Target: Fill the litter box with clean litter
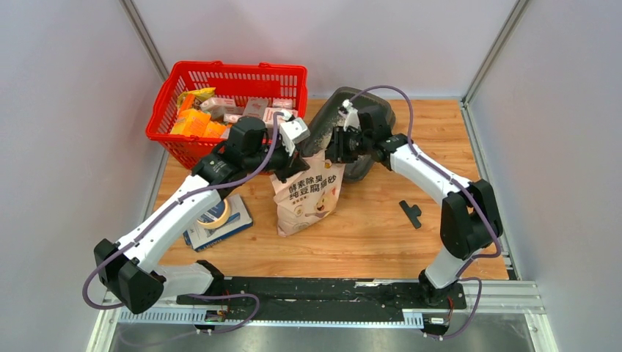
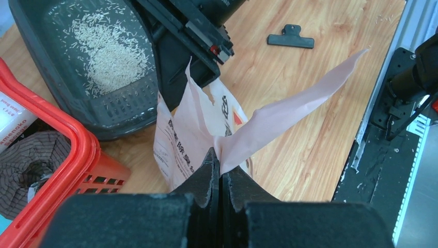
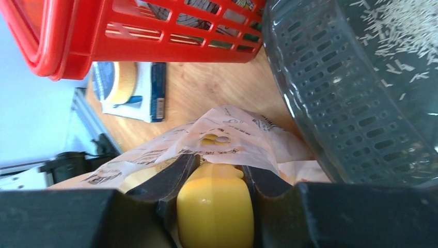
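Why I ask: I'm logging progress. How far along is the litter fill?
Done: a thin patch of litter lies in the box, most of its floor bare. In hand: the left gripper pinches the bag at its top edge; the right gripper holds the scoop by its handle. Left: probably several more scoops.

Robot lab cell, plain grey walls (image 1: 66,110), aluminium frame (image 1: 144,37), wooden tabletop (image 1: 367,242)
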`<state>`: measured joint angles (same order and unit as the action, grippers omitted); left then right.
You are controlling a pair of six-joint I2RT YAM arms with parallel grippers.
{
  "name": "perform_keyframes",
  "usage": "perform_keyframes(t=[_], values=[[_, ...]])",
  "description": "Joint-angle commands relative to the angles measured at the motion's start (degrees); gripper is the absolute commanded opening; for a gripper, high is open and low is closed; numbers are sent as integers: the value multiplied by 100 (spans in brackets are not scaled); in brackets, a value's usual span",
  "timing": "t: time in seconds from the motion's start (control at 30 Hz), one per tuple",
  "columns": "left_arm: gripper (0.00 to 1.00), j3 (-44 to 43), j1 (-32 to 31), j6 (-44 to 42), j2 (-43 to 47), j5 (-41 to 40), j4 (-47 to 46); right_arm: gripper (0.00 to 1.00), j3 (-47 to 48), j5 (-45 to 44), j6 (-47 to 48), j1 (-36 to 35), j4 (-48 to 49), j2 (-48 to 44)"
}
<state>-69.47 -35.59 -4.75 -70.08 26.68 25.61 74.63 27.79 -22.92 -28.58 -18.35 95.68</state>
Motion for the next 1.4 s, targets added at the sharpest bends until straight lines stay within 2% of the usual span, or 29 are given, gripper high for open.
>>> perform_keyframes(t=[0.0, 0.23, 0.5, 0.67, 1.07, 1.37], values=[[0, -550, -27, -525, 118, 216, -549, 0, 139, 1692, -916, 561, 16, 47], [0, -287, -35, -1378, 398, 66, -21, 0, 218, 2642, -1092, 1530, -318, -181], [0, -295, -35, -1950, 452, 92, 383, 0, -45, 3600, -1390, 1961, -214, -436], [0, -277, -27, -2336, 478, 22, 542, 0, -80, 3716, -1628, 2172, -90, -497], [0, -330, -35, -2302, 487, -31, 639, 0, 148, 3812, -2164, 2489, 112, -559], [0, -427, -35, -2267, 487, -13, 665, 0, 561, 4024, -1927, 2629, -222, -322]])
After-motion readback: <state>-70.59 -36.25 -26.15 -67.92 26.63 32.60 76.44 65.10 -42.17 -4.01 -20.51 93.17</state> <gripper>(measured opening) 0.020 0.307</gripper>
